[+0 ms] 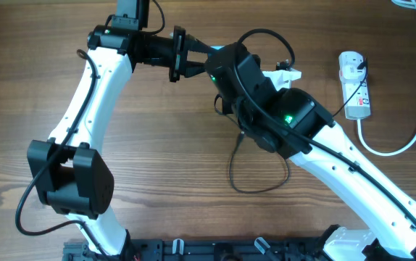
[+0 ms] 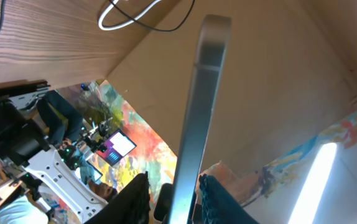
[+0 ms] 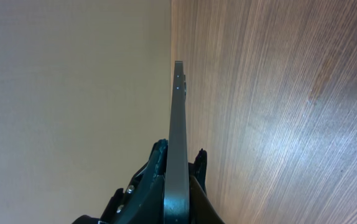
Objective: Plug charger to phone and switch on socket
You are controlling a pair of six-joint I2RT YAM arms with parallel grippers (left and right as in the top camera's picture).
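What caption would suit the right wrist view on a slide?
Right gripper shut on the phone, seen edge-on, with the wooden table behind it.

1. Open surface (image 1: 164,145) lies in the middle, between my two arms, wide enough to pass through.
2. My left arm (image 1: 85,94) bars the left side, from the near edge to the far middle.
3. The charger (image 1: 231,174) loops on the wood just beside my right arm (image 1: 353,167), a snag for any low pass.
4. The far middle is crowded. The phone (image 3: 177,124) stands edge-on, clamped in my right fingers (image 3: 157,158), and my left fingers (image 2: 219,199) flank it too.
5. The socket (image 1: 356,85) lies far right, open from above. Its white cord (image 1: 390,153) curves around its near and right sides.
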